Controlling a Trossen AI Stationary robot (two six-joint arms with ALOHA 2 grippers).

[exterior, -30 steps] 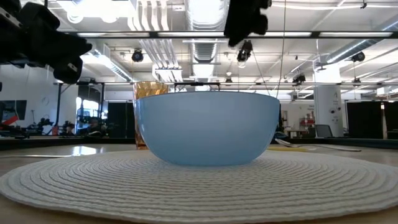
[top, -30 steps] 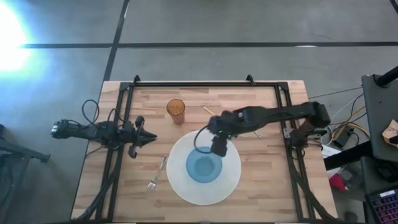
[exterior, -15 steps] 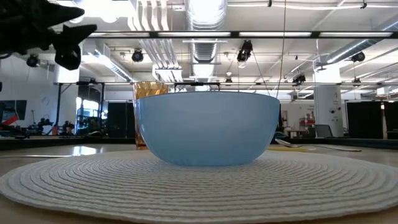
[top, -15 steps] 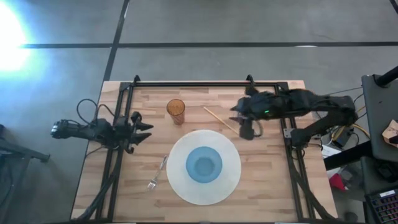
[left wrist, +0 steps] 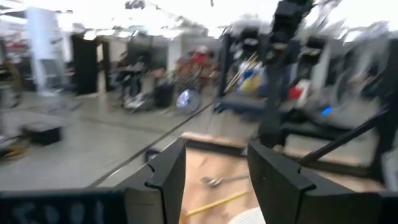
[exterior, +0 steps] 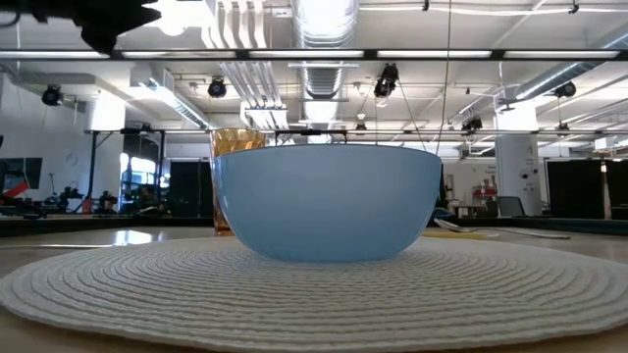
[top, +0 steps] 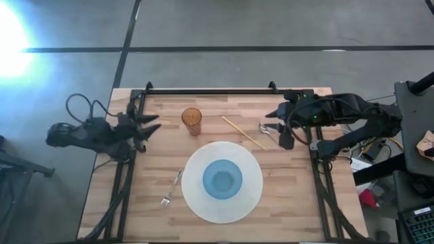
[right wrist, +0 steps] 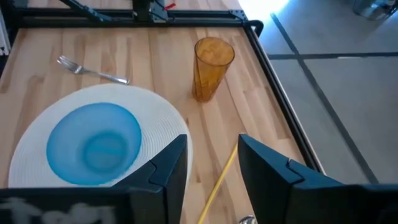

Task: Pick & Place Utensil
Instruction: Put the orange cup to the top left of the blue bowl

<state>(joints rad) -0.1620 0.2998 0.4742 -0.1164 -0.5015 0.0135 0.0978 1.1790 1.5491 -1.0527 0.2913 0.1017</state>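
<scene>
My right gripper (top: 272, 116) sits open, empty, high above the spoon (top: 266, 128) beside the chopstick (top: 243, 132). Fork (top: 171, 188) lies left of the placemat (top: 254, 196). Left gripper (top: 153, 127) looks open, probably empty.

Both arms are dark, near-black, built of chunky jointed segments; the left arm (top: 95, 134) carries a black cable looping free above its rear segment, and the right arm (top: 339, 108) shows a small green light on its forearm housing, with a black cable curling beside its wrist. The left gripper (left wrist: 214, 180) ends in two flat, angular black fingers (left wrist: 168, 177) with bevelled inner faces, and faint pale lettering runs along the dark housing below them. The right gripper (right wrist: 211, 171) has the same pair of matte black wedge-shaped fingers (right wrist: 267, 171), also with blurred pale lettering on its housing, not legible.
</scene>
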